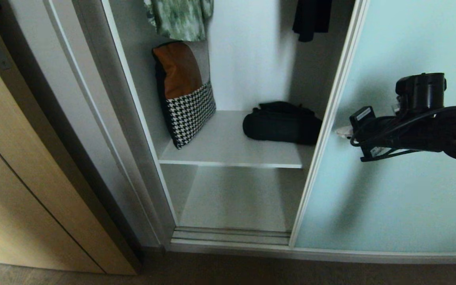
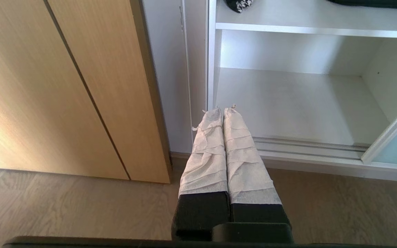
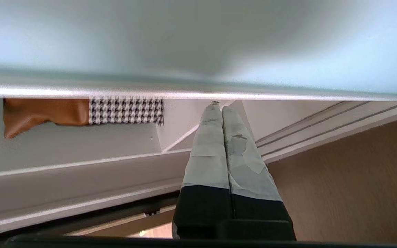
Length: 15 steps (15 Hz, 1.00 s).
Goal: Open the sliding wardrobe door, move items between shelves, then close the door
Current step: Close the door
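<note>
We are facing a white wardrobe whose sliding door (image 1: 402, 190), a frosted pale turquoise glass panel in a slim silver frame, stands on the right and covers that half. The left half is open. The door's silver left edge (image 1: 331, 118) runs from top to floor track, and between it and the white wardrobe wall (image 1: 133, 118) on the left there is a wide clear gap.

Our right gripper (image 1: 341, 132) reaches in from the right, tilted downward in front of the glass, its tips just beside the door's left edge. In the right wrist view its two wrapped fingers (image 3: 212, 151) are pressed flat together and hold nothing; the tips lie close against the silver frame, though we cannot tell whether they touch it.

Inside, the upper shelf (image 1: 228, 152) carries two things. A cushion (image 1: 184, 93), brown above and black-and-white houndstooth below, leans upright against the left wall. The black fabric bag (image 1: 279, 124) lies at the right end of the shelf, touching the door's edge in our view and partly hidden behind it. The space between cushion and bag is bare board. The lower shelf (image 1: 232, 202) holds nothing. A green patterned garment (image 1: 180, 18) and a dark one (image 1: 311, 18) hang above.

Our left gripper (image 2: 223, 109) is held well above the floor, fingers closed together and empty, pointing at the bottom track beside a tan wooden door (image 2: 64, 86).
</note>
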Tool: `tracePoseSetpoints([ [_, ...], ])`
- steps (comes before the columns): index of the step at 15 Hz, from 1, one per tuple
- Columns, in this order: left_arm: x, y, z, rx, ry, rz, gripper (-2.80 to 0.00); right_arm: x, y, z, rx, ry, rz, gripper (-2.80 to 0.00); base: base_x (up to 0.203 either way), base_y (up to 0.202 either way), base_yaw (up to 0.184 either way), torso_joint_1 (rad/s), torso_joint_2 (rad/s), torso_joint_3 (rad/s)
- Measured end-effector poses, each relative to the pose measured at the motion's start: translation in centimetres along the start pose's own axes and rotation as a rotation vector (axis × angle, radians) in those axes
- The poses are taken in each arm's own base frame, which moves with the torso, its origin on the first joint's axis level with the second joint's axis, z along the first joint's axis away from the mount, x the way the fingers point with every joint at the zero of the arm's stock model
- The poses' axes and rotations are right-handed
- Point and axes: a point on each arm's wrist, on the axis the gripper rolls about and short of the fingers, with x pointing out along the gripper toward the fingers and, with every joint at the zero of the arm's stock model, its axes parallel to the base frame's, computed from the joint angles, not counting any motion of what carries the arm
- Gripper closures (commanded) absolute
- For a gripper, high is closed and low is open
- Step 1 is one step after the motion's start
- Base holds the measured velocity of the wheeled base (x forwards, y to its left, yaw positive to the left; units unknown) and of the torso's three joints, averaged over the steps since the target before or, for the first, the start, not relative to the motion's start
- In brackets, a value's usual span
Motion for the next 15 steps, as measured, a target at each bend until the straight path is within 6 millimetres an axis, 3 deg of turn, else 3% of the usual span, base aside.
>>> tracePoseSetpoints([
  [15,0.0,0.0,0.0,0.000,0.000,0.000,0.00,2.2,-0.5,0.8,-0.010,-0.015,-0.002,0.00,0.000,0.000,0.000,0.000,0.00,0.000],
])
